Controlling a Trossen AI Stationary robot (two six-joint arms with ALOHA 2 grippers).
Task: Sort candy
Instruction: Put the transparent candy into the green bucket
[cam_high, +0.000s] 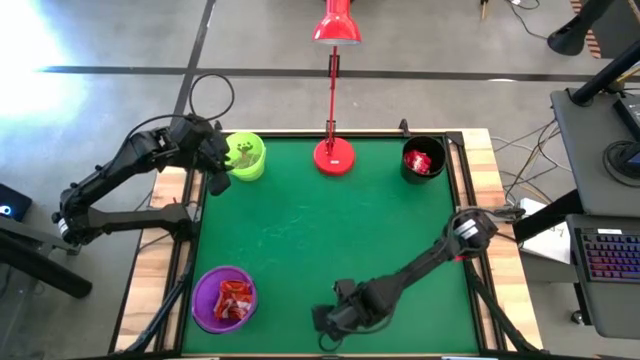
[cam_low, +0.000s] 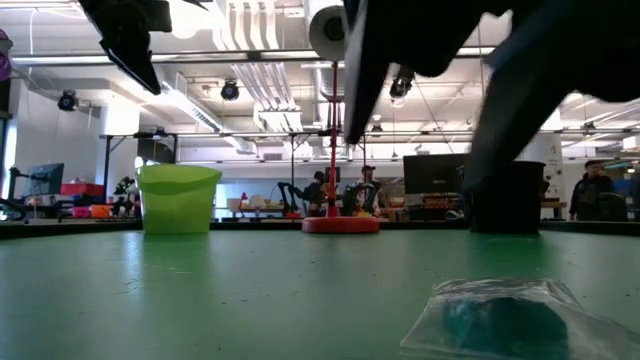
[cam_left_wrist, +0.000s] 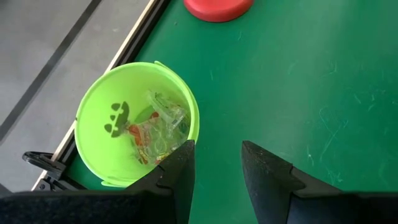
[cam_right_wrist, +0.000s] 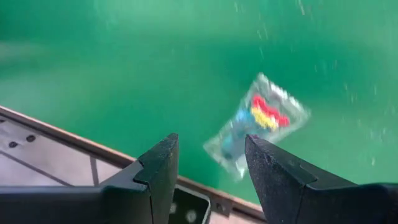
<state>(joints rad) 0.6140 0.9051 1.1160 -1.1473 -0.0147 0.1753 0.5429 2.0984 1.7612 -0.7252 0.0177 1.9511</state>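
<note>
One candy (cam_right_wrist: 261, 123) in a clear wrapper with blue, yellow and red inside lies flat on the green table near its near edge; it also shows in the low view as a clear packet (cam_low: 500, 318). My right gripper (cam_right_wrist: 211, 142) hovers open above it (cam_high: 326, 322), with the candy just ahead of its fingertips and nothing between them. My left gripper (cam_left_wrist: 217, 148) stands open and empty beside the lime-green cup (cam_left_wrist: 134, 121) at the far left (cam_high: 216, 172). That cup holds clear greenish candy.
A purple cup (cam_high: 224, 297) with red candy stands near left. A black cup (cam_high: 423, 160) with red candy stands far right. The red desk lamp's base (cam_high: 333, 156) sits at the far middle. The table's wooden near rim (cam_right_wrist: 56, 140) lies close under my right gripper.
</note>
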